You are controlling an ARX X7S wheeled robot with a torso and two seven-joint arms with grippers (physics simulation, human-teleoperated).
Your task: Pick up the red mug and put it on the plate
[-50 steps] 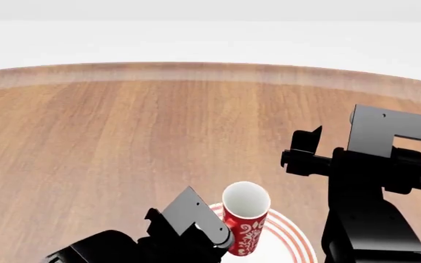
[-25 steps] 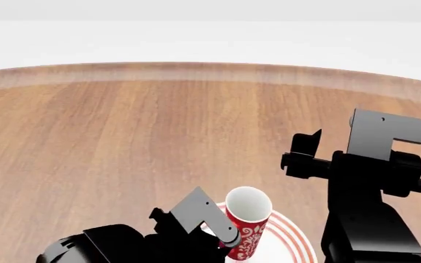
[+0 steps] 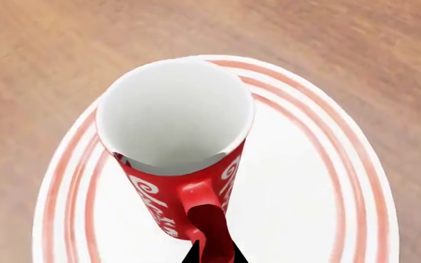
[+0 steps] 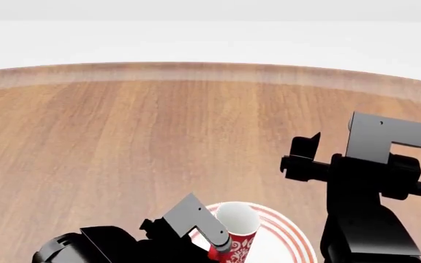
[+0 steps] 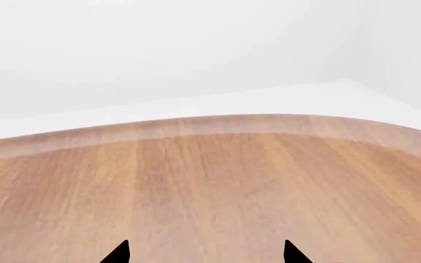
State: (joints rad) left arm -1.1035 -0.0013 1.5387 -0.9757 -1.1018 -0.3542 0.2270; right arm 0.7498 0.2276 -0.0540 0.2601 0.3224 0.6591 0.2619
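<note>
Red and white, the red mug (image 3: 185, 181) stands upright over the plate (image 3: 320, 181), its open white mouth facing up and nothing visible inside it. In our left wrist view the mug sits over the plate's white middle, ringed by the concentric red bands; whether its base touches the plate we cannot tell. The plate carries only the mug and lies close to the near edge of the wooden table (image 4: 123, 142). Our left gripper (image 3: 212, 253) is closed on the mug's red handle, which points back toward the wrist, with the dark fingertips (image 3: 193, 253) just showing either side of it. In our head view the mug (image 4: 234, 233) sits right beside the left arm's grey bracket, over the plate (image 4: 287, 235). The mug's long axis runs vertical. Our right gripper (image 5: 204, 255) hangs well apart, above bare wood, its two tips spread wide with nothing between them.
</note>
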